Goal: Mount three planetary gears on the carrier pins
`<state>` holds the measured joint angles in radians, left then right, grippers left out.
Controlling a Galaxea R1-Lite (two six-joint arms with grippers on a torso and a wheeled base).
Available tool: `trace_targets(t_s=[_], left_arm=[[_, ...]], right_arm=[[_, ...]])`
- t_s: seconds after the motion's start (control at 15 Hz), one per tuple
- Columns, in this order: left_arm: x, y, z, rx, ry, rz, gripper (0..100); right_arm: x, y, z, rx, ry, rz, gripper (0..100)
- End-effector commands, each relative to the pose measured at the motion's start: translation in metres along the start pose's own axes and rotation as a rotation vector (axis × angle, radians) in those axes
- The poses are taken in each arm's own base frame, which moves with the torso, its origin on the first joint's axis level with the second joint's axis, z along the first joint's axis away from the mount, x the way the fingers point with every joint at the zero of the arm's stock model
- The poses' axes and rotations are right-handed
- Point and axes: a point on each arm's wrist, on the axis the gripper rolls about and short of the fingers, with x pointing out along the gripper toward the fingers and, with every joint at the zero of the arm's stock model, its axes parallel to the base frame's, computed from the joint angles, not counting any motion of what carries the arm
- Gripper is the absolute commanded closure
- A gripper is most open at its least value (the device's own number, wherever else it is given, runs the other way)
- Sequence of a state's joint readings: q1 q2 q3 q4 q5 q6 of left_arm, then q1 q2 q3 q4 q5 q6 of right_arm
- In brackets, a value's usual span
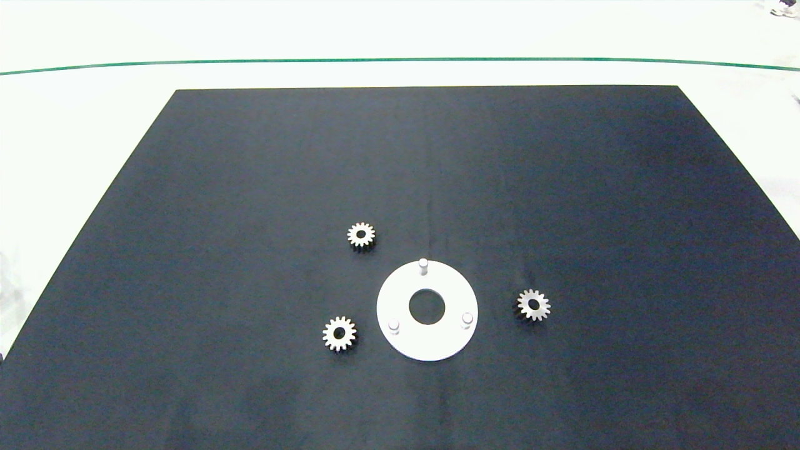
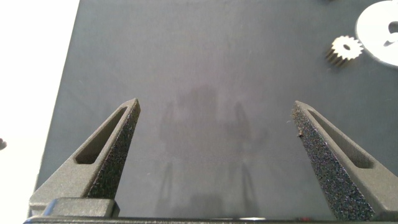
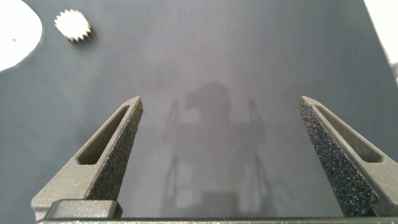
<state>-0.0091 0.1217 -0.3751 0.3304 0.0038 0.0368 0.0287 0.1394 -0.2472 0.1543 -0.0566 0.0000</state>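
Three gears lie loose on the table around the disc; all three pins stand bare. Nothing is installed. The left end effector and right end effector hover wide apart, empty.

I find nothing to read in any of my three views. The white disc, the gears and the dark mat on the counter carry no letters, numbers, brand marks or labels that I can make out. The green line across the far white surface is only a plain stripe, not a sign.
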Motion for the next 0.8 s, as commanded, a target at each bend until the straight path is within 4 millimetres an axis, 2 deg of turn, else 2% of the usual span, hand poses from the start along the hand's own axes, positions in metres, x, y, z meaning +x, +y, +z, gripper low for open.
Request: trace_targets(t_s=[0.07,0.13,0.2,0.33,0.47,0.6,0.8], left_arm=[[0.062,0.005,0.126,0.072,0.291,0.01,0],[0.088,0.007,0.152,0.092,0.31,0.03,0],[0.109,0.009,0.168,0.09,0.333,0.032,0],[0.137,0.01,0.182,0.085,0.481,0.026,0],[0.15,0.017,0.182,0.061,0.627,0.061,0],[0.162,0.019,0.183,0.062,0.622,0.074,0],[0.15,0.018,0.186,0.07,0.585,0.074,0]], right_arm=[[0.024,0.001,0.087,-0.032,0.098,0.116,0],[0.035,0.004,0.102,-0.047,0.138,0.154,0],[0.047,0.007,0.112,-0.061,0.184,0.188,0],[0.076,0.019,0.127,-0.113,0.271,0.26,0],[0.109,0.031,0.132,-0.25,0.341,0.306,0],[0.139,0.052,0.136,-0.324,0.396,0.407,0],[0.194,0.093,0.136,-0.385,0.492,0.496,0]])
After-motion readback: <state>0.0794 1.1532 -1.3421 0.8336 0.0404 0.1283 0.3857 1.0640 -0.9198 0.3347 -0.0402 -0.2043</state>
